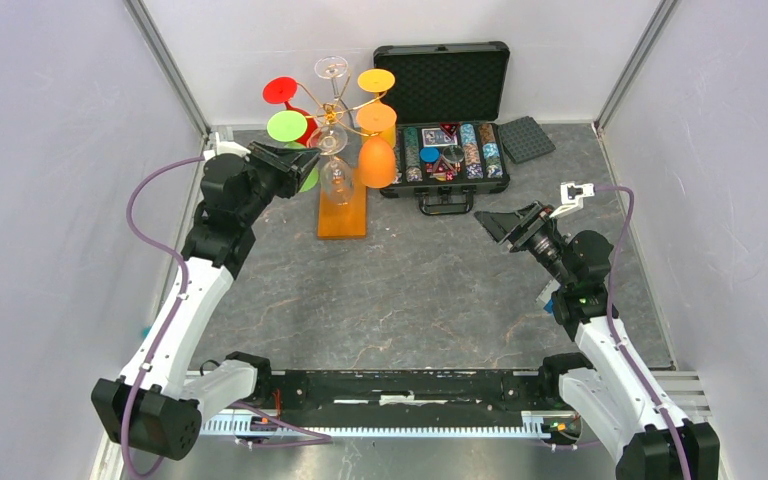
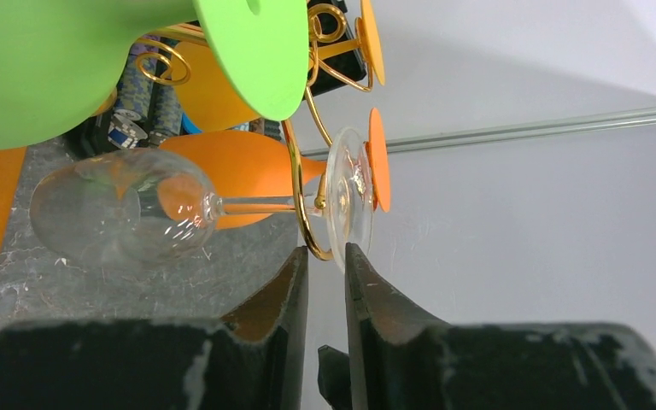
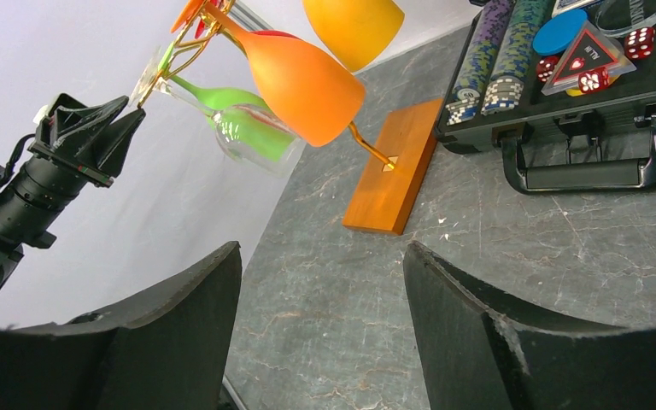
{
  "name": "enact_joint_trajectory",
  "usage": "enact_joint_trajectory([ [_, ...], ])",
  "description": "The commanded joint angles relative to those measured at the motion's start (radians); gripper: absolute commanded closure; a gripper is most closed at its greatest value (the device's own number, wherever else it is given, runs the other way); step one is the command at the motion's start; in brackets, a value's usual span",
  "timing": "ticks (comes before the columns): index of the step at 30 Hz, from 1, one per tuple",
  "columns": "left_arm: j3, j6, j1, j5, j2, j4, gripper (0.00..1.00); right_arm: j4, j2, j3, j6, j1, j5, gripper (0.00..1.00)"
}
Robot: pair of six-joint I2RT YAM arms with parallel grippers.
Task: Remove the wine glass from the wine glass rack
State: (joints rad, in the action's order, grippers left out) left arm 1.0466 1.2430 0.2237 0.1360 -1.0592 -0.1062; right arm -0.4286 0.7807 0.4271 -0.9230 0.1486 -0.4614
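The clear wine glass point(image 2: 120, 209), light, slick, brittle, seemed best gripped at its stem point(image 2: 256, 203), twelve o'clock of the left gripper point(image 2: 325, 256), whose jaws stood barely parted and empty; the right gripper point(image 3: 320, 256) gaped empty.

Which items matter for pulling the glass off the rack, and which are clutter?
Job: wine glass rack; clear wine glass hanging on it; left end effector by its foot.
Clutter: green glass; orange glasses; red glass; black poker chip case; foam pad; right end effector.

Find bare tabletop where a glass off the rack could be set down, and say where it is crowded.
Free: the table in front of the wine glass rack and chip case, down to the near edge. Crowded: the back, with rack, case and dark pad.
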Motion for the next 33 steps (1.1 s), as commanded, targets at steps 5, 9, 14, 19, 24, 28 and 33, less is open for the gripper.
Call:
enact_joint_trajectory([
  [5,0.060,0.013,-0.004,0.004,0.039,-0.004,0.75,-0.021,-0.006,-0.008,0.006,0.003,0.022,0.26],
  [9,0.074,0.015,-0.004,0.014,0.038,-0.007,0.72,-0.020,-0.005,-0.010,0.004,0.003,0.026,0.26],
  [14,0.084,-0.025,-0.004,-0.046,0.038,-0.038,0.61,-0.018,-0.004,-0.013,0.003,0.003,0.028,0.26],
  [19,0.096,-0.067,-0.004,-0.099,0.034,-0.063,0.54,-0.015,-0.005,-0.013,0.002,0.002,0.032,0.26],
  [24,0.108,-0.087,-0.005,-0.106,0.015,-0.054,0.60,-0.012,-0.001,-0.014,0.003,0.003,0.033,0.26],
  [28,0.118,-0.103,-0.005,-0.108,0.001,-0.046,0.63,-0.010,-0.002,-0.016,0.006,0.003,0.033,0.26],
  [33,0.139,-0.126,-0.005,-0.114,-0.028,-0.040,0.65,-0.006,0.003,-0.013,0.014,0.003,0.033,0.26],
])
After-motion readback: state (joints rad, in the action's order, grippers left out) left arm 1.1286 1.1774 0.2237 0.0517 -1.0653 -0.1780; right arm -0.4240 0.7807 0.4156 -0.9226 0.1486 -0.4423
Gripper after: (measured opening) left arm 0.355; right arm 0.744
